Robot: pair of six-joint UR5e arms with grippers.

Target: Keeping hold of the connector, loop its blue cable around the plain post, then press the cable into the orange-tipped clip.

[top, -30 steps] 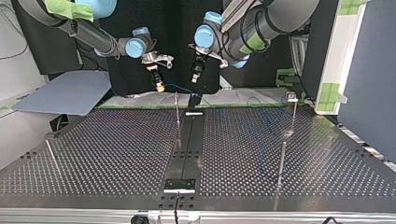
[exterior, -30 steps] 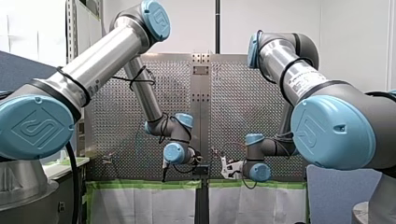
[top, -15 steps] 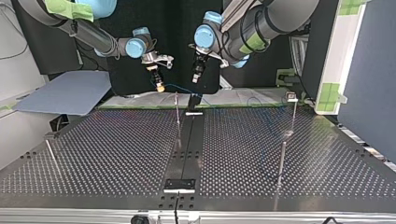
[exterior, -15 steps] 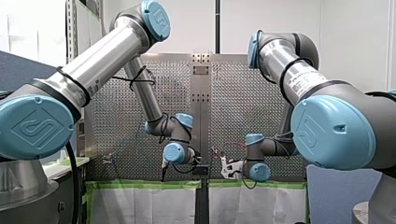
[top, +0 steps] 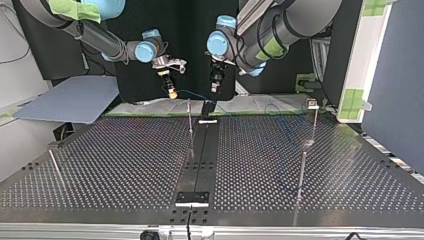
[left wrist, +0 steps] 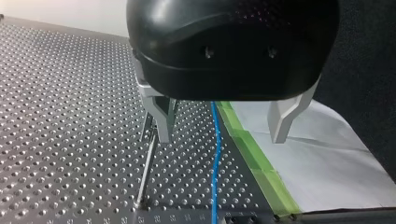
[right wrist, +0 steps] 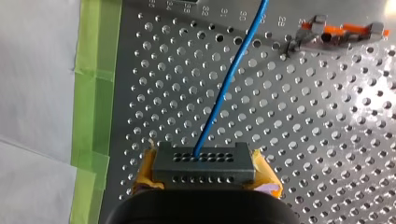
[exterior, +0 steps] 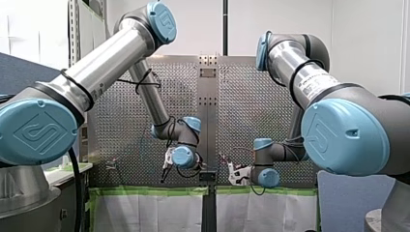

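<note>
Left claw (left wrist: 222,138) has swung and turned slightly since a second ago; right claw (right wrist: 205,176) hasn't budged.

Connector (right wrist: 204,161): dark block clamped between the right claw's yellow pads (right wrist: 264,171), held over the counter (right wrist: 327,116) close to the green tape (right wrist: 93,93) at its edge.

Blue cable (right wrist: 229,79) leaves the connector's face and runs off across the counter, with a gentle curve in it.

Left claw is wide open and empty. The cable passes below it, between the fingers, and I see no contact. The thin post (left wrist: 148,163) stands just beside one finger, apart from the cable.

Orange-tipped clip (right wrist: 336,32) sits off to one side of the cable with nothing in it.

Status, as I read it: only the hold on the connector is in place. The cable isn't round the post and isn't in the clip, so both steps are left.
</note>
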